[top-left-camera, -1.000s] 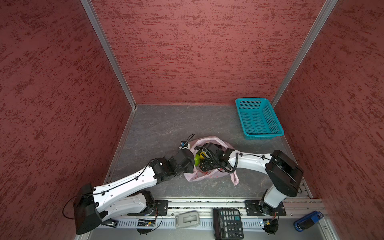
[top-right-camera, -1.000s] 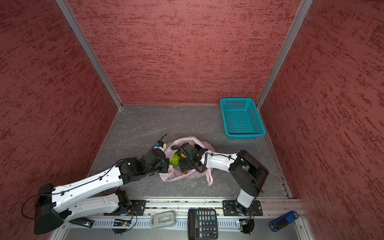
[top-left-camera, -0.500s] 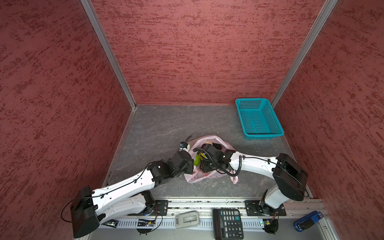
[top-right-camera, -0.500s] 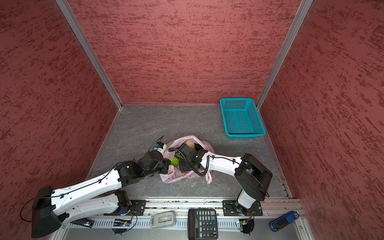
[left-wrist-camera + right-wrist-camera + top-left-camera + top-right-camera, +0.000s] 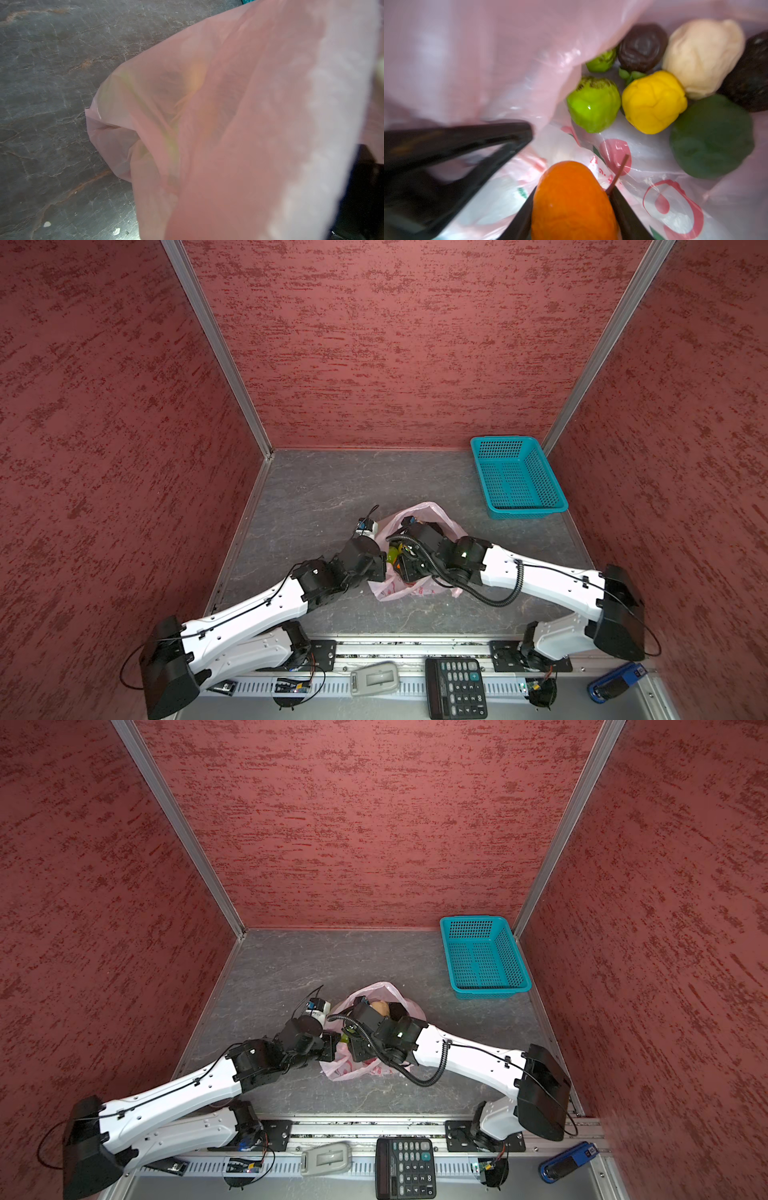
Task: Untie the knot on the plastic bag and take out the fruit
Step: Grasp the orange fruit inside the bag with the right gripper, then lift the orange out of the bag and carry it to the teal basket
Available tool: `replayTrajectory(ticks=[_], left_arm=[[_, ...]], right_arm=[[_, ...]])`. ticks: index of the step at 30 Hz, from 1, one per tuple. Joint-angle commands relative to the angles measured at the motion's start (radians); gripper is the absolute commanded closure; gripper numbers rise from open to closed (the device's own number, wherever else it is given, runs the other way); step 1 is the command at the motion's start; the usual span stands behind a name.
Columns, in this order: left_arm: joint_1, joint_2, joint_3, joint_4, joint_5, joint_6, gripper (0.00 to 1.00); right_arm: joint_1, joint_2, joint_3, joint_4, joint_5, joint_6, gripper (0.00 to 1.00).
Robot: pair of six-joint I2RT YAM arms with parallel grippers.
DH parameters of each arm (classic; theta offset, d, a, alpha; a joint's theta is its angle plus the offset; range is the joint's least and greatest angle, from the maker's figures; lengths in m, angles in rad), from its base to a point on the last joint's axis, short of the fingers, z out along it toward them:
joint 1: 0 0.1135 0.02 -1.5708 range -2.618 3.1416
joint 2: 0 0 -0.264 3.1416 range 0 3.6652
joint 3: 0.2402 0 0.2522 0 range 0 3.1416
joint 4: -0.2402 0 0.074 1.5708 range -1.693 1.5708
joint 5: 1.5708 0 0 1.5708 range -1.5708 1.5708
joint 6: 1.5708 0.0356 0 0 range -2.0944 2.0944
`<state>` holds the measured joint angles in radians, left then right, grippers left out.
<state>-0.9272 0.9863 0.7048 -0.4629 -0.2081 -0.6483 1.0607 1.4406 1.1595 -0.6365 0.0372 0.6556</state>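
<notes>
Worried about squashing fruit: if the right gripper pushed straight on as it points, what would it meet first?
Beyond the orange fruit it holds, probably the plastic bag's printed film, then the bright green fruit; depth is unclear.

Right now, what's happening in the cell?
Both arms are at the plastic bag mid-table, and its mouth is open. The left gripper is shut, apparently pinching the bag's edge to hold it up. The right gripper reaches inside, its jaws at the orange fruit; whether that piece is gripped is unclear. The bright green fruit and yellow fruit lie deeper in the bag. The teal basket holds nothing.
</notes>
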Motion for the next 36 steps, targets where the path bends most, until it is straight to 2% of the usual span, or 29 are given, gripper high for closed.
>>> replayTrajectory(ticks=[1,7,12,15,20,25,30,36], left_arm=[[0.01,0.019,0.044,-0.006,-0.004,0.02,1.0],[0.013,0.029,0.054,-0.024,-0.002,0.01,1.0],[0.015,0.045,0.067,-0.03,0.012,0.015,1.0],[0.015,0.06,0.08,-0.033,0.025,0.022,1.0],[0.014,0.083,0.097,-0.019,0.05,0.044,1.0],[0.016,0.113,0.108,0.01,0.057,0.069,1.0],[0.016,0.144,0.135,0.011,0.059,0.083,1.0],[0.017,0.149,0.133,0.015,0.071,0.091,1.0]], right_arm=[[0.004,-0.052,0.08,-0.101,0.053,0.025,0.64],[-0.014,-0.094,0.235,-0.254,0.111,0.002,0.63],[-0.14,-0.141,0.316,-0.303,0.089,-0.034,0.63],[-0.283,-0.165,0.343,-0.312,0.05,-0.079,0.63],[-0.596,-0.189,0.315,-0.261,-0.001,-0.177,0.63],[-0.874,-0.114,0.3,-0.177,-0.092,-0.258,0.63],[-1.033,0.003,0.3,-0.079,-0.119,-0.302,0.63],[-1.157,0.179,0.285,0.061,-0.115,-0.314,0.63]])
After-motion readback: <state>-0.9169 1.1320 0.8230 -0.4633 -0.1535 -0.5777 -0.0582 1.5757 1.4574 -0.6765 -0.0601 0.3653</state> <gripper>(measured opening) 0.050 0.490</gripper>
